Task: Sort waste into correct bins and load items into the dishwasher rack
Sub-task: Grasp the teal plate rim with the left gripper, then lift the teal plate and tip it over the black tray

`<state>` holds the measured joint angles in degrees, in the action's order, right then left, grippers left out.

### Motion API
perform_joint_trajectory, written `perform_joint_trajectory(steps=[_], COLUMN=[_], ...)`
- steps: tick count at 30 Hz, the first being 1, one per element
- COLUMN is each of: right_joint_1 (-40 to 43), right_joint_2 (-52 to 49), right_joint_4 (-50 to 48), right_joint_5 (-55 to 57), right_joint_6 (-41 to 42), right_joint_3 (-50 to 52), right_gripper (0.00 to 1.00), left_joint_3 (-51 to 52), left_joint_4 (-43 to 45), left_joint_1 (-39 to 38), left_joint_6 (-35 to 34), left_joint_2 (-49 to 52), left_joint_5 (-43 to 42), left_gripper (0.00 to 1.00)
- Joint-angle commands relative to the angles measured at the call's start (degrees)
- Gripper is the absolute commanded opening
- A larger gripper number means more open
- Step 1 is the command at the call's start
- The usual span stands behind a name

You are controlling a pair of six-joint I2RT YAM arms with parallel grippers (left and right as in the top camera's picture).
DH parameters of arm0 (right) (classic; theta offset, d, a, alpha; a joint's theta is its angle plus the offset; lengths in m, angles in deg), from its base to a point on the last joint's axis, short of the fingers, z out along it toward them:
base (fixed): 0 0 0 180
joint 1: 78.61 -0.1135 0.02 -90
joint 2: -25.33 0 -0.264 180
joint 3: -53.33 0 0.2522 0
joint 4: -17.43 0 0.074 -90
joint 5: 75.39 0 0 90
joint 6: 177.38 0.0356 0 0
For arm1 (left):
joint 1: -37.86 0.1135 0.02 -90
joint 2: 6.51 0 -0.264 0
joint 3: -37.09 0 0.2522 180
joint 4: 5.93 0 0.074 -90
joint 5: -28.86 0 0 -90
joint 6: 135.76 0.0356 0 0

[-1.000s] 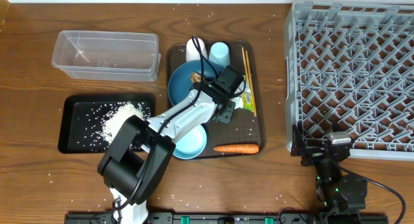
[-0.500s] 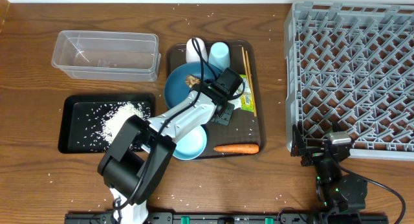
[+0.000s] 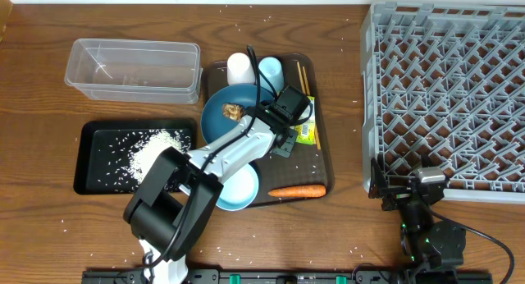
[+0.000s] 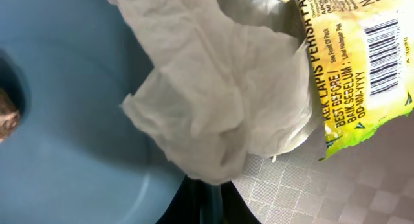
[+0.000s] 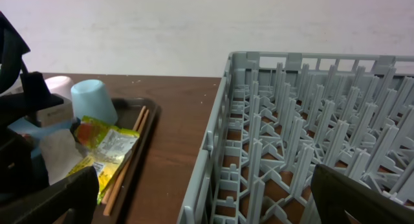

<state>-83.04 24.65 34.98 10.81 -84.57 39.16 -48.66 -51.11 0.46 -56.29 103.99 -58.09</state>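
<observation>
Overhead, the sorting looks barely begun: a heap of rice [image 3: 156, 144] lies in the black tray [image 3: 98, 184], and that seems the only waste in a bin so far, while the clear container [image 3: 135, 69] beside it looks empty or nearly so. On the brown serving tray [image 3: 326, 165] the rest waits: the brown lump [image 3: 233, 112] sits on the blue plate [image 3: 217, 124], the carrot [image 3: 297, 190] lies along the near edge, and the wrapper [image 3: 306, 133] lies crumpled just beside the plate's rim. The left claw [image 3: 285, 143] hangs right over that wrapper; in the left wrist view the paper fills the picture, and the fingers are shut, though I cannot tell whether they are pinching it. The right claw [image 5: 204, 175] stands wide and empty at the near corner of the rack [image 3: 447, 95]. No dish is in the rack; the bowl [image 3: 234, 185], white cup [image 3: 240, 68], light-blue cup [image 3: 269, 69] and chopsticks [image 3: 302, 75] all remain on the serving tray, so nearly all the loading is left, by my reading. Everything rests on a dark wood-grain table [image 3: 49, 243] flecked with stray white grains, and behind it, in the right wrist view, stands a plain pale wall [image 5: 194, 23].
</observation>
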Motion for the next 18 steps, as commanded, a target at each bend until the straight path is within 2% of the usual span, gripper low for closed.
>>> perform_joint_trajectory(steps=[1, 18], right_joint_1=[1.0, 1.0], right_joint_2=[0.3, 0.3], right_joint_4=[0.2, 0.2], right_joint_5=[0.3, 0.4], right_joint_6=[0.8, 0.8], right_joint_3=[0.1, 0.1], right_gripper=[0.99, 0.99], left_joint_3=[0.8, 0.8], left_joint_4=[-0.8, -1.1], left_joint_1=[0.3, 0.3], left_joint_6=[-2.0, -2.2], left_joint_2=[-1.8, -13.7], left_joint_5=[-2.2, -2.2], left_gripper=[0.06, 0.06])
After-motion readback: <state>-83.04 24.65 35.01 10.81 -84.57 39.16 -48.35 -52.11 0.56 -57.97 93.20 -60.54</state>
